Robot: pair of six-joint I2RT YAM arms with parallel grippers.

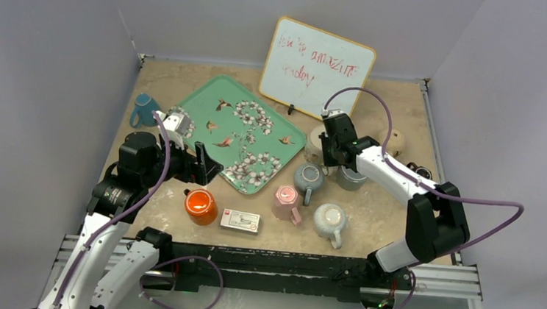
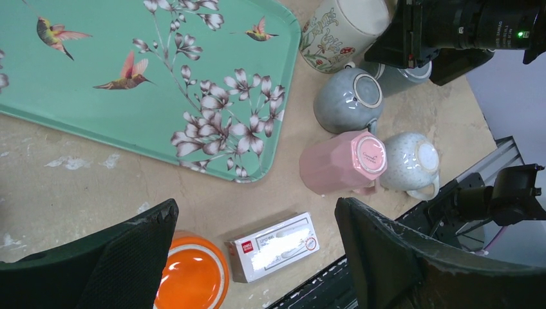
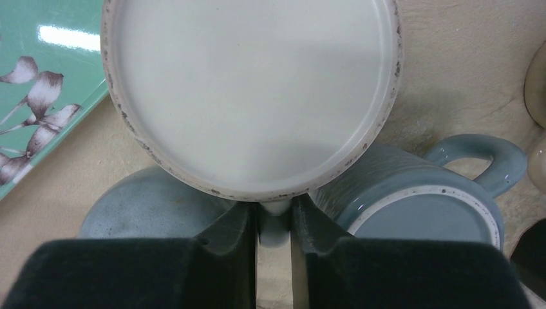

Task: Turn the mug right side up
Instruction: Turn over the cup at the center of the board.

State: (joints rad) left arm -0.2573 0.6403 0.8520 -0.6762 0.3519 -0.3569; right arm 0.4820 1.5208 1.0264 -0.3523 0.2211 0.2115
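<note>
R gripper (image 3: 273, 241): fingers pressed together on the thin pale handle of the cream mug (image 3: 251, 90), pinching it just under the rim of the base. Mug is upside down, flat unglazed base facing the wrist cam. It sits far-centre on the table (image 1: 188, 74), just in front of the whiteboard (image 1: 316, 68) and off the tray's (image 1: 246, 134) right corner.

Room around mug is tight:
- L: tray edge close, not touching as far as can be seen.
- Near side: grey-blue mug (image 1: 308, 178) and blue-grey mug (image 3: 425, 212), both base-up and crowding the gripper fingers from either side. Blue-grey handle points R.
- Far: whiteboard foot near.

Further near: pink mug (image 1: 286, 202) and speckled mug (image 1: 329, 222) side by side, well apart from the held one.

L gripper (image 2: 256, 207): spread wide, holding nothing. It hangs over the near-L table above the orange mug (image 1: 199, 205) and small white box (image 1: 240, 220), which lie close to the near table edge. Teal mug (image 1: 142, 109) stands alone by the L wall beside the tray's L corner.

Bare table: patch R of speckled mug.
</note>
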